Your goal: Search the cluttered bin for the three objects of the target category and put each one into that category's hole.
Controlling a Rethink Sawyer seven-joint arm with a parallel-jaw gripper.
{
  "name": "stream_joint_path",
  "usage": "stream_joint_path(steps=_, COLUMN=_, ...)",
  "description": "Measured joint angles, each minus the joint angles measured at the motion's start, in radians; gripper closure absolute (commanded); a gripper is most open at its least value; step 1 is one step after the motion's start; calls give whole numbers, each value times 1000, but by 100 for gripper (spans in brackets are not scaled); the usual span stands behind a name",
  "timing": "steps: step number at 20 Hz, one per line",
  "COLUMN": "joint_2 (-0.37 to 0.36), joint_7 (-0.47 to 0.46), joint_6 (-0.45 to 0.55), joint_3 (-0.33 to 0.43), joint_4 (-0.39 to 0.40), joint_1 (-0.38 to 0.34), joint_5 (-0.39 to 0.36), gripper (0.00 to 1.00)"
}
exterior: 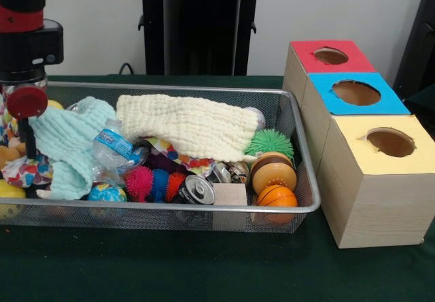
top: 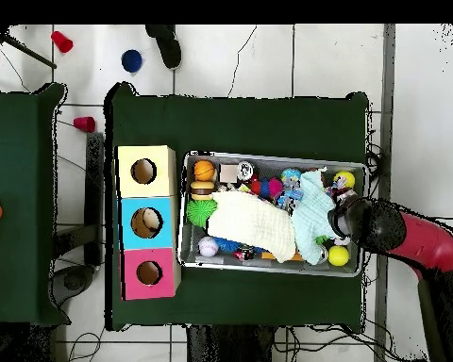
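Silver wire mesh formed the cluttered bin (exterior: 302, 122), taken as the landmark. The gripper (exterior: 26, 105) was lowered over one end of the bin, the end farthest from the boxes; whether it was open or closed could not be told. A tan plush toy (exterior: 9, 154) was glimpsed just beside the gripper, partly hidden. Inside the bin were noted a cream knitted cloth (exterior: 190, 125), a mint cloth (exterior: 64, 142), a water bottle (exterior: 117, 149), a green spiky ball (exterior: 270, 141) and a can (exterior: 196, 190). Beside the bin's other end, the blue-topped box's hole (exterior: 356, 92) was seen.
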Motion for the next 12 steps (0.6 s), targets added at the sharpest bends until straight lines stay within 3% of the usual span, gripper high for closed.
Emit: stream_joint_path(steps=12, joint_2=2, joint_7=0, joint_6=0, joint_3=2, joint_4=6, joint_1=-13, joint_5=-25, gripper=0)
